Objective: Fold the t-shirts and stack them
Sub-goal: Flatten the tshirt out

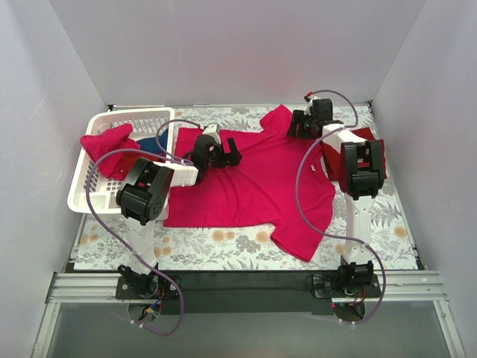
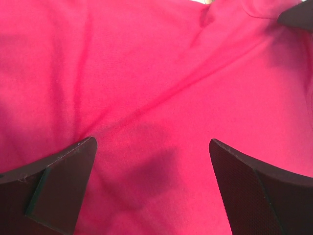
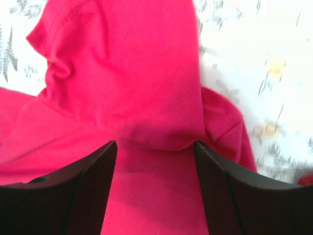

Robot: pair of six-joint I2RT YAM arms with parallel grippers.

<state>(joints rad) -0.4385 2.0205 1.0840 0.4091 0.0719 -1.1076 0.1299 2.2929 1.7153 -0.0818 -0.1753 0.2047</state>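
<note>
**Grippers.** My left gripper [image 2: 152,188] stands wide open just above the body of the bright pink-red t-shirt [image 1: 253,186], holding nothing. My right gripper [image 3: 154,191] is also open. Its jaws sit on either side of the far sleeve [image 3: 127,73] and are not closed on it (whether the pads touch the cloth I cannot tell).

**Location.** This shirt lies spread out in the middle of the desk [image 1: 223,250], with one sleeve toward the far edge and the other toward the near right. A dark maroon-red t-shirt [image 1: 332,168] lies at the right, partly under my right arm. The white basket [image 1: 89,186] at the left holds a second pink-red t-shirt [image 1: 108,142], bunched up, and a blue t-shirt [image 1: 153,143] beside it.

**Handling, by my judgement.** The cloth is light, limp and not fragile. It will sag from any single pinch and drag across the desk. The stitched edges are the firmest places to take hold: the sleeve hem, the shoulder seam and the bottom hem. A two-point hold, one gripper at each, should keep the fold line straight.
</note>
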